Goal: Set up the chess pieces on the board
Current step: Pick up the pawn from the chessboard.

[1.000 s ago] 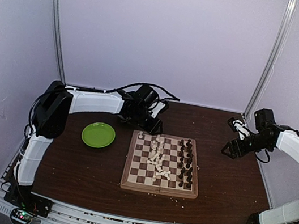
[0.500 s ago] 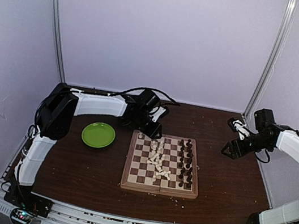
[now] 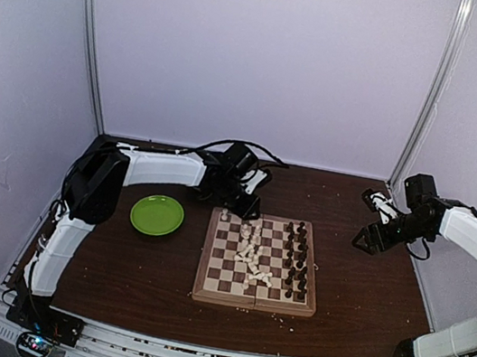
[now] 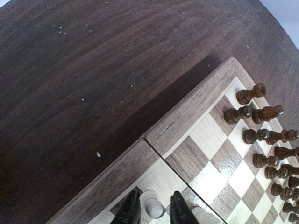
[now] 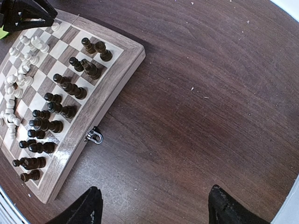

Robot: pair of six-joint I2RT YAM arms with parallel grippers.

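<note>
Chess pieces (image 3: 297, 263) all sit on the board (image 3: 213, 289), which lies in the middle of the surface (image 3: 131, 271). The dark ones stand in two files along its 3 o'clock side. The cream ones (image 3: 250, 256) are strewn down the middle, several tipped over. At the board's 12 o'clock edge the left hand (image 4: 154, 198) is narrowed around one upright cream piece (image 4: 152, 207); whether its fingers press it I cannot tell. The right hand (image 5: 154, 189) hangs spread wide, holding nothing, above bare wood at 3 o'clock from the board. A green plate (image 3: 156, 215) rests at 9 o'clock.
</note>
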